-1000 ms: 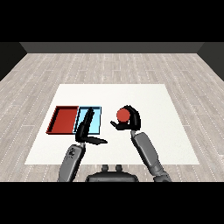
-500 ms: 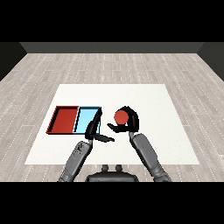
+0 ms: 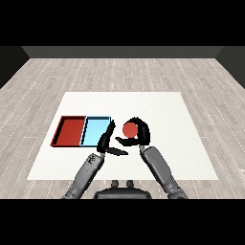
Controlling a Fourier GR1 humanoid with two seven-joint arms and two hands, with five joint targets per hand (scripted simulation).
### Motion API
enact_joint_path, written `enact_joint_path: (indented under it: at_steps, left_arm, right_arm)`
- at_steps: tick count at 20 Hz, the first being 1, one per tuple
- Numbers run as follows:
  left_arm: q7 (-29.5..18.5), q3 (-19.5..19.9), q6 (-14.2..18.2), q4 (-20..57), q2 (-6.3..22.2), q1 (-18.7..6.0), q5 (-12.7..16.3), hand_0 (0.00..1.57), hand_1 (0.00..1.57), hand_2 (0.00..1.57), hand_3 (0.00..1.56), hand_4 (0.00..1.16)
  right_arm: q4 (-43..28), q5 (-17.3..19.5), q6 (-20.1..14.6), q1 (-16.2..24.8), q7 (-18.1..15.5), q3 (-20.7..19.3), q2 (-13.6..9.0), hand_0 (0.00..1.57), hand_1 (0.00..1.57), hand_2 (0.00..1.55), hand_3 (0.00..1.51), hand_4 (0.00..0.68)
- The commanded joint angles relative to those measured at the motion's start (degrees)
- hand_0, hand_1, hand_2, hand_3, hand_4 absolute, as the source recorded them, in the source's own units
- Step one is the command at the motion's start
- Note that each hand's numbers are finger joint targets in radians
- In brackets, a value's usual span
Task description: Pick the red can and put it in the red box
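Can (image 3: 129, 128) right of two side-by-side trays (image 3: 61, 131) on table (image 3: 158, 110).

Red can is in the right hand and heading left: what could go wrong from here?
1. The left hand sits open right beside the red can, so the right hand may bump it on the way.
2. The light blue tray lies between the can and the red tray; an early release would likely land it in the wrong one.

My two forearms are grey and rounded; my left hand (image 3: 106, 142) and right hand (image 3: 139, 135) are black.
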Motion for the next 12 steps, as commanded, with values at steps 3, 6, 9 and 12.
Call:
enact_joint_path:
  at_steps: [3,6,9,12]
  left_arm:
    - [-1.75,0.74,-0.75,4.40,-0.04,-1.86,2.96,0.00,0.00,0.00,0.00,0.00]
    - [-0.15,1.22,-1.42,3.99,-0.04,-3.58,4.47,0.00,0.00,0.00,0.00,0.00]
    - [-2.36,-3.56,2.57,5.39,-0.04,-4.36,5.30,0.00,0.00,0.00,0.00,0.00]
    - [-4.74,-8.37,6.73,6.93,-0.04,-5.42,8.35,0.00,0.00,0.00,0.00,0.00]
  right_arm:
    - [2.32,-1.14,0.74,1.18,-3.89,2.16,0.05,1.47,1.47,1.43,1.39,0.664]
    - [2.60,-1.89,-1.39,2.04,-6.46,4.77,0.05,1.47,1.47,1.44,1.39,0.676]
    - [2.85,-4.59,-5.64,-2.30,-4.29,7.91,0.05,1.44,1.44,1.43,1.39,0.661]
    - [2.90,-6.91,-6.08,-3.99,-3.20,7.23,0.05,1.47,1.47,1.43,1.40,0.644]
